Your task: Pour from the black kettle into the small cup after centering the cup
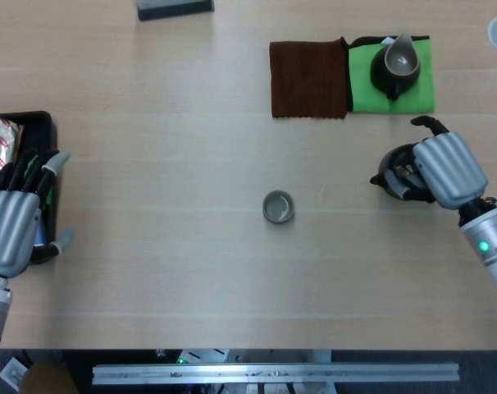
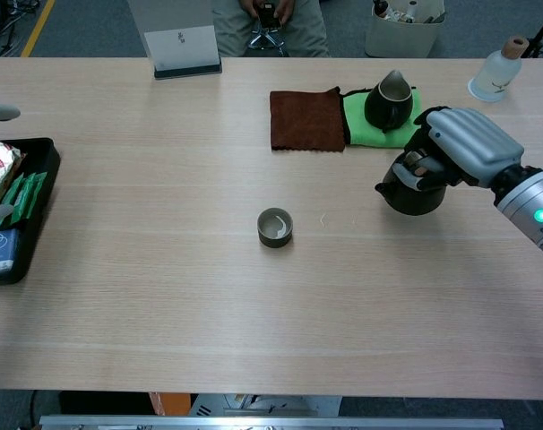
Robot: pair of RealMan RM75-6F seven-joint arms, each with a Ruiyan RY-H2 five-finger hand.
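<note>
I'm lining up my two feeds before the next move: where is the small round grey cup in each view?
Head view: the small round grey cup stands on bare table just below centre, well left of the right hand.
Chest view: the cup stands at centre, left of and lower than that hand.
Shared landmark: the dark brown cloth, beyond the cup and slightly right in both.

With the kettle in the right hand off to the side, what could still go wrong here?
The right hand holds the black kettle with its spout facing the small cup; a tilt could drip onto the table. The dark pitcher on the green cloth sits close behind, so a careless swing might knock it.
</note>
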